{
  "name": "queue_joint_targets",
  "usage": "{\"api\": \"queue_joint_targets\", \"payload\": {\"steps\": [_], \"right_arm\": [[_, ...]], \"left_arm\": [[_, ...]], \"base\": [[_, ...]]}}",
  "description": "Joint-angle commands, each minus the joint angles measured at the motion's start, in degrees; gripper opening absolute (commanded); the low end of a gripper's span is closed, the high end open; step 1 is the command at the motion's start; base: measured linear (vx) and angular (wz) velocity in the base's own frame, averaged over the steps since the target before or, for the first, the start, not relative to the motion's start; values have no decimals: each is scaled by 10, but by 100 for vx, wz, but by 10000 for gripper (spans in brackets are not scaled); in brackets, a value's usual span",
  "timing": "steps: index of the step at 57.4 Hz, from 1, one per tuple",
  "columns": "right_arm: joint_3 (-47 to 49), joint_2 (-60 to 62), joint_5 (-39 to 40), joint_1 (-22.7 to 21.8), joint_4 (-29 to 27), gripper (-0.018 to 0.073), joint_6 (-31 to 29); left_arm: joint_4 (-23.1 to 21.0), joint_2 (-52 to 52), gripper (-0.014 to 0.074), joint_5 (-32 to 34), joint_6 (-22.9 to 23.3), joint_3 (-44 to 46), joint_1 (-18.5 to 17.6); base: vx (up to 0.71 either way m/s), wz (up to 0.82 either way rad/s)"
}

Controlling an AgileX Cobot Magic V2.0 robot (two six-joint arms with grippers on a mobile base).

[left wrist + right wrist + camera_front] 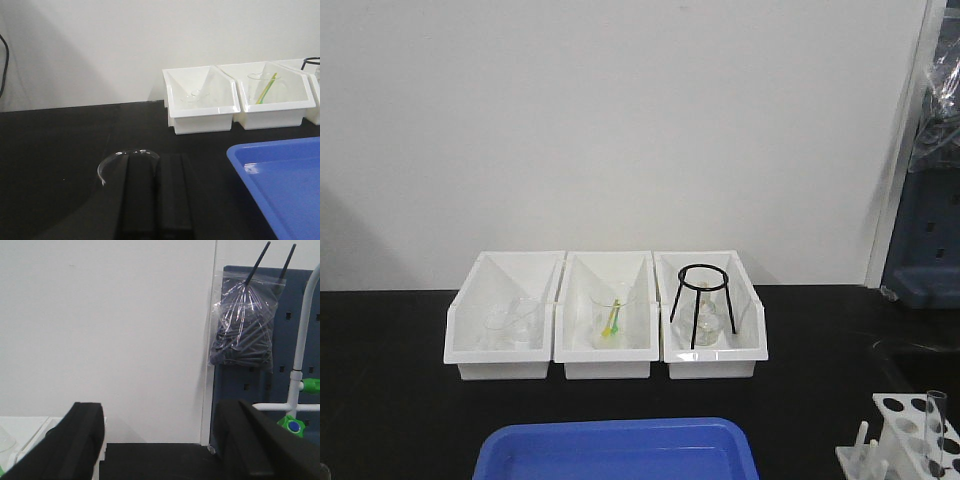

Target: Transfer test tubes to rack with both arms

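Note:
At the table's front right corner stands the white rack (903, 408), with one clear test tube (936, 425) upright in it. Neither arm shows in the front view. In the left wrist view my left gripper (157, 156) hangs low over the black table, its two black fingers (139, 195) pressed together with nothing visible between them. A thin clear glass rim (116, 157) curves round its left finger's tip. My right gripper (159, 410) is wide open and empty, facing the white wall. The rack and tubes are out of both wrist views.
Three white bins (605, 355) line the back: a glass piece in the left one, a beaker (612, 318) with green and yellow sticks in the middle one, a black tripod (703, 300) over a flask in the right one. A blue tray (615, 450) lies in front. A bag (245, 325) hangs on a blue pegboard.

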State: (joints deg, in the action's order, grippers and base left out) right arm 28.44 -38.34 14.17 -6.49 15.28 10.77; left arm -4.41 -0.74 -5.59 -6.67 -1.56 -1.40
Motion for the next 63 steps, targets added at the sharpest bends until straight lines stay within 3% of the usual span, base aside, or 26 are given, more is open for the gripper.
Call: {"api": "queue_joint_targets", "payload": {"steps": [1,63], "right_arm": [[19,2,42,-3,5,510,-3],[19,2,42,-3,5,510,-3]], "left_arm": [[1,-8,-1,43,12,14,-2],[2,-7,-1,43,12,14,-2]], "base": [[0,0],[0,0]]}}
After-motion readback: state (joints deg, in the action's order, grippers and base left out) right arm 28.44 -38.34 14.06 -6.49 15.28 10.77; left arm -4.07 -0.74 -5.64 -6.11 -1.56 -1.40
